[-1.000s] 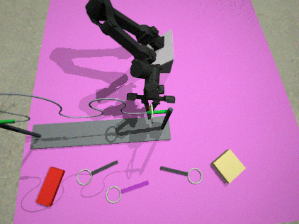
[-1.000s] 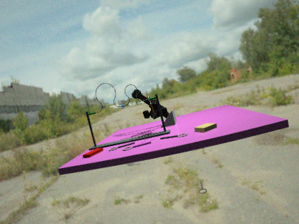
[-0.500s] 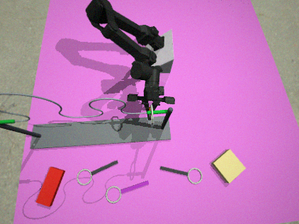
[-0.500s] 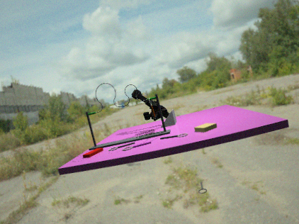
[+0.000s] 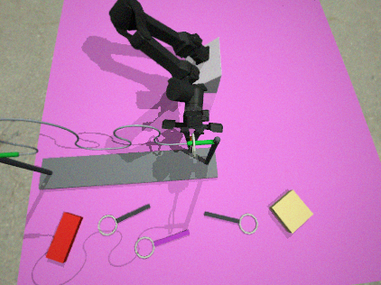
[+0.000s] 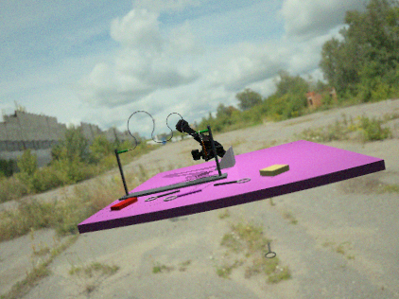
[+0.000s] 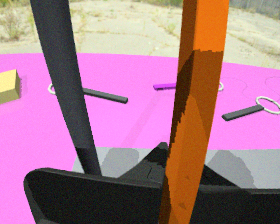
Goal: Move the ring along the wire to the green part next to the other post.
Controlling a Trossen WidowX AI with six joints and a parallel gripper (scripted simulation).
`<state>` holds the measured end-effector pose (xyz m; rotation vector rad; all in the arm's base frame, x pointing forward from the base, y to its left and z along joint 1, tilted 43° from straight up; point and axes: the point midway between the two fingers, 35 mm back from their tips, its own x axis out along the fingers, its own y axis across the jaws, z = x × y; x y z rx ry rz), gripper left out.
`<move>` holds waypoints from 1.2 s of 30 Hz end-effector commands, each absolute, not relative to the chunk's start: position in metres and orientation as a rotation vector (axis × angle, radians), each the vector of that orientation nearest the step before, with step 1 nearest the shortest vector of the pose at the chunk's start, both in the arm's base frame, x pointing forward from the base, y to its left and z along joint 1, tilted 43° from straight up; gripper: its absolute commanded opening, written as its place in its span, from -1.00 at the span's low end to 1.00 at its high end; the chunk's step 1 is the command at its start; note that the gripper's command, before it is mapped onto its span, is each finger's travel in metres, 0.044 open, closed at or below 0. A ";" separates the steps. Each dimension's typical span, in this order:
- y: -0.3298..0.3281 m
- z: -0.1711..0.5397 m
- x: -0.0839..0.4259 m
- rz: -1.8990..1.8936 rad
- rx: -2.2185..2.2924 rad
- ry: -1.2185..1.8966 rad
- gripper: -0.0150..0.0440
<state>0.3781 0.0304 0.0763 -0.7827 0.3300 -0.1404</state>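
My gripper (image 5: 190, 138) (image 7: 167, 149) is shut on the orange handle (image 7: 195, 75), which rises between the fingers in the wrist view. The pale ring (image 5: 194, 149) is seen nearly edge-on in the top view, around the green part (image 5: 208, 142) (image 6: 203, 131) beside the right post (image 5: 211, 152) (image 6: 214, 150) (image 7: 65, 85). The ring is close to that part's inner end, where the grey wire (image 5: 59, 124) (image 6: 142, 112) begins; any contact is too small to tell. The other green part (image 5: 9, 154) (image 6: 122, 151) is at the left post (image 5: 27, 166) (image 6: 121, 173).
The wire bends in several loops between the posts, above the grey base (image 5: 113, 167). On the pink top lie a red block (image 5: 64, 237) (image 6: 124, 203), a yellow block (image 5: 292, 211) (image 6: 274, 169), two black-handled rings and a purple-handled ring (image 5: 171, 238).
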 end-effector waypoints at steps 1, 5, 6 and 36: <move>0.030 0.076 0.378 -0.140 -0.783 0.330 -0.47; 0.030 0.076 0.378 -0.140 -0.783 0.330 -0.11; 0.031 0.076 0.378 -0.140 -0.783 0.330 -0.02; 0.043 0.087 0.331 -0.135 -0.785 0.333 0.05</move>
